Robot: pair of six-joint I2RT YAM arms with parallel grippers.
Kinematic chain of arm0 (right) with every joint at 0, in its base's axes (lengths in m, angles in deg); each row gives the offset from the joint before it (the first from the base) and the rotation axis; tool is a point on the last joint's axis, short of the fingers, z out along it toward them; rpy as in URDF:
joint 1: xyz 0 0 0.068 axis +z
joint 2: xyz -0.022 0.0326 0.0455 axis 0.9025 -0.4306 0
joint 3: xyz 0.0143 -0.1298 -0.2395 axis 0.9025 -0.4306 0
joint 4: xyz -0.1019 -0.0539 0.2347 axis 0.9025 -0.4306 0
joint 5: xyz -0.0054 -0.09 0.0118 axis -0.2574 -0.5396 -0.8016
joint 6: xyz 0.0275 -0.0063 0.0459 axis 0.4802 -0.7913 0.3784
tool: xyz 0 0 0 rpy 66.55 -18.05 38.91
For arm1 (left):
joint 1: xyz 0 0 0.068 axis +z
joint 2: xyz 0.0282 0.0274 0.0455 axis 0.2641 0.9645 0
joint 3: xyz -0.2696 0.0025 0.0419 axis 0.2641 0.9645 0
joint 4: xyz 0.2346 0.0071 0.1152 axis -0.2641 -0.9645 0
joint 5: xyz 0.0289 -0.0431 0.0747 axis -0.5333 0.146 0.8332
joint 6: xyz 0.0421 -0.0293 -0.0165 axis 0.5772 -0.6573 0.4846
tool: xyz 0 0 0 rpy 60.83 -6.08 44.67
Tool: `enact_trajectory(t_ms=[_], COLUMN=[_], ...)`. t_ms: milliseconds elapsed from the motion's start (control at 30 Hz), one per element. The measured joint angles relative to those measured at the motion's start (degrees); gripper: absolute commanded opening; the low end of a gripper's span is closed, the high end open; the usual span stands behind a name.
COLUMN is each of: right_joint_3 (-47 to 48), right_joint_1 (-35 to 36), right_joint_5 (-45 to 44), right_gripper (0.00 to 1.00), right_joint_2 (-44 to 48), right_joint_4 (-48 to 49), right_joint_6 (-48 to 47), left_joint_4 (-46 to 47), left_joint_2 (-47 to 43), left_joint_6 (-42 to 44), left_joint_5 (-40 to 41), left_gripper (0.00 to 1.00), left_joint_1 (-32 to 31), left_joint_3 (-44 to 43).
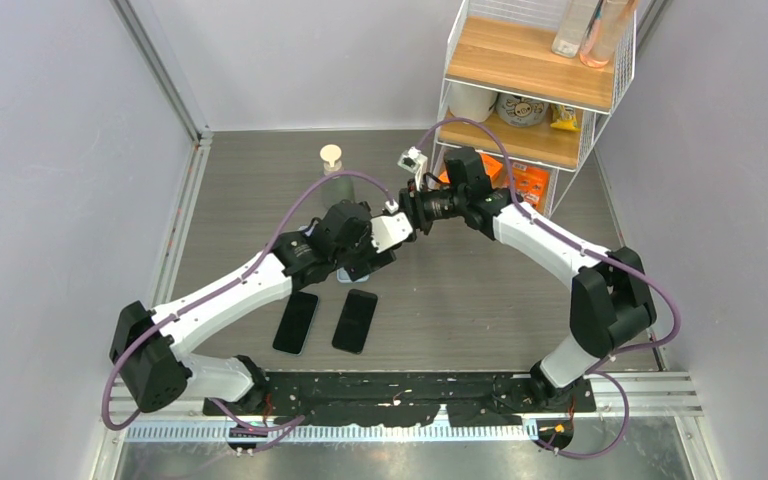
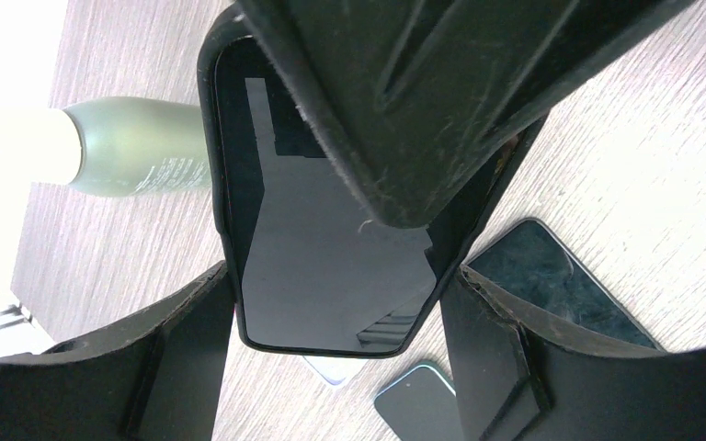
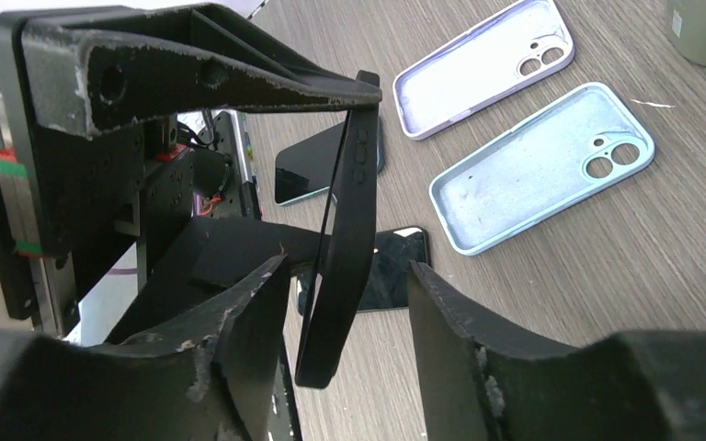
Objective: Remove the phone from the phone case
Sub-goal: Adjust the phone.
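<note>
Above the middle of the desk (image 1: 460, 290), gripped edge to edge in the closed left hand (image 2: 342, 276): the black phone case (image 3: 345, 230), phone (image 2: 331, 248) inside, screen facing the left wrist. Straddled by the open right hand (image 3: 347, 266), fingers (image 3: 239, 331) flanking front and back, apparently not touching. Long axis steeply upright, edge-on to the right hand. Probably needs a push from the back.

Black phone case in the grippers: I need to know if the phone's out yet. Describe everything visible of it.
The black phone case is matte, with rounded corners and button bumps on one side. The phone's glossy dark screen fills it. It is off the table, pinched across its width by the left gripper; the right gripper straddles it, open.
</note>
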Motion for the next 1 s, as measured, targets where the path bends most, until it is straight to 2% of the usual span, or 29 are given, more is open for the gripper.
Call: enact_trajectory(t_ms=[133,200,233,267,300,433,467,567,633,667,733,1000], right_joint_3=[0.0,0.0,0.0,0.0,0.0,0.02,0.04,0.07,0.07,0.07,0.07,0.13], right_joint_1=[0.0,0.0,0.0,0.0,0.0,-0.26,-0.26,-0.7,-1.09,-1.29,-1.9,-3.82], right_joint_5=[0.39,0.66,0.83,0.83,0.81,0.61,0.59,0.59,0.59,0.04,-1.27,-6.4], right_gripper=[0.37,0.25,0.14,0.1,0.06,0.05,0.05,0.05,0.05,0.05,0.05,0.05], right_joint_2=[-0.59,-0.98,-1.22,-1.36,-1.51,-1.95,-1.92,-1.92,-1.92,-1.9,-1.9,3.13], right_joint_4=[0.37,0.52,0.63,0.57,0.52,-0.42,-0.52,-1.09,-1.95,-2.58,-4.24,-13.07], right_joint_6=[0.57,0.81,0.85,1.31,1.81,2.69,2.36,0.98,-0.59,-1.4,-3.15,-14.03], left_joint_4=[-0.04,0.0,0.0,-0.07,0.0,-0.11,-0.13,-0.24,-0.17,0.07,0.55,1.09], left_joint_2=[0.94,1.46,1.73,1.88,2.1,2.43,2.43,2.43,2.21,1.81,0.17,-9.7], left_joint_6=[-0.5,-0.63,-0.76,-0.83,-0.81,-1.14,-1.18,-1.14,-1.09,-1.01,-0.31,0.59], left_joint_5=[0.15,0.15,0.13,0.31,0.7,1.2,1.03,0.31,-0.24,-0.44,-0.98,-3.63], left_gripper=[0.0,0.0,0.0,0.0,0.0,0.01,0.11,0.51,0.83,0.94,0.99,1.0], left_joint_1=[-0.66,-0.85,-0.87,-0.9,-0.96,-1.09,-1.09,-1.09,-1.05,-1.01,-1.03,-0.35], left_joint_3=[-0.59,-1.03,-1.16,-1.22,-1.22,-1.25,-1.25,-1.25,-1.22,-1.2,-0.96,1.22])
